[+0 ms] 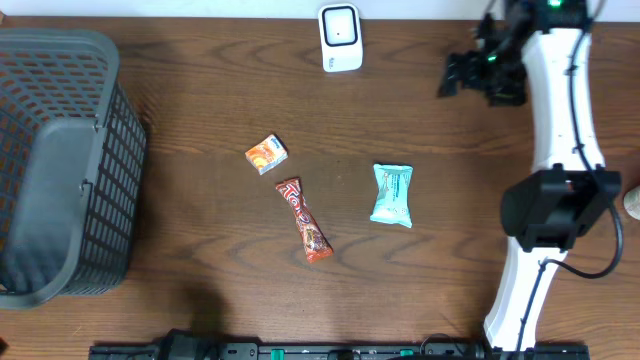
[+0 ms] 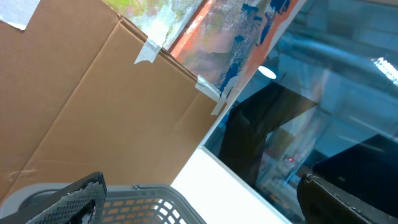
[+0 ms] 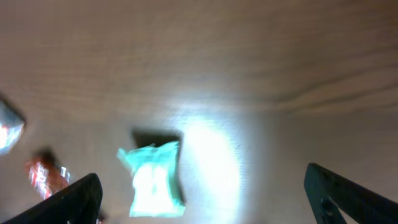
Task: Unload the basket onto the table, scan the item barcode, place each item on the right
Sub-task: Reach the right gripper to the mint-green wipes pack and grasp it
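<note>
Right gripper (image 3: 208,208): jaws wide apart, holding nothing, above the wooden table (image 1: 200,90). Left gripper (image 2: 205,208): likewise wide open and empty, close by the grey basket (image 1: 60,160). Teal packet (image 1: 392,194), red candy bar (image 1: 303,219) and orange carton (image 1: 267,154) lie mid-table, apart from one another. White scanner (image 1: 341,38) stands at the far edge.

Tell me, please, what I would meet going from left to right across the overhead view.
Grey mesh basket, orange snack packet, red candy bar, white barcode scanner, teal snack packet, right gripper.
</note>
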`<state>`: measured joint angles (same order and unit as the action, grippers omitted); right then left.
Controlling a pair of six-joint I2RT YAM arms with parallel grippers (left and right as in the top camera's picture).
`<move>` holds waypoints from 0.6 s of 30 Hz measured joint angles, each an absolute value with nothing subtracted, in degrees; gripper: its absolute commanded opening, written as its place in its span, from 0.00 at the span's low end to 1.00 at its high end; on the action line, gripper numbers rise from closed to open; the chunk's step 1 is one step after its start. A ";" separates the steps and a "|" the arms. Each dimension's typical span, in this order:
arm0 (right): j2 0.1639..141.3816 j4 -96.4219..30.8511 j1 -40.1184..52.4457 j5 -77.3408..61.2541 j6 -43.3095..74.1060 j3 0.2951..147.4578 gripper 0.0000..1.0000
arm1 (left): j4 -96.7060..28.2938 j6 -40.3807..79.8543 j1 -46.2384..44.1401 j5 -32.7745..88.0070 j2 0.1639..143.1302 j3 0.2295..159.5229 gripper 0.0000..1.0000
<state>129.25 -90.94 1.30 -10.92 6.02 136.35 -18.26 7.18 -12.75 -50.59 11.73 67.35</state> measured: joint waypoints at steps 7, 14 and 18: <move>129.19 -97.08 8.71 -13.26 5.10 135.76 0.99 | -18.15 7.20 -12.75 -48.51 2.24 60.73 0.98; 129.08 -96.68 17.47 -8.97 4.82 128.33 0.99 | -18.44 7.18 -12.75 -47.90 1.10 55.66 0.98; 129.08 -95.48 24.05 -3.40 7.31 123.42 0.99 | -18.41 7.18 -12.75 -47.24 0.99 53.60 0.98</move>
<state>129.08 -95.48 24.05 -3.40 7.31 123.42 -18.41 7.18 -12.75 -47.24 0.99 53.60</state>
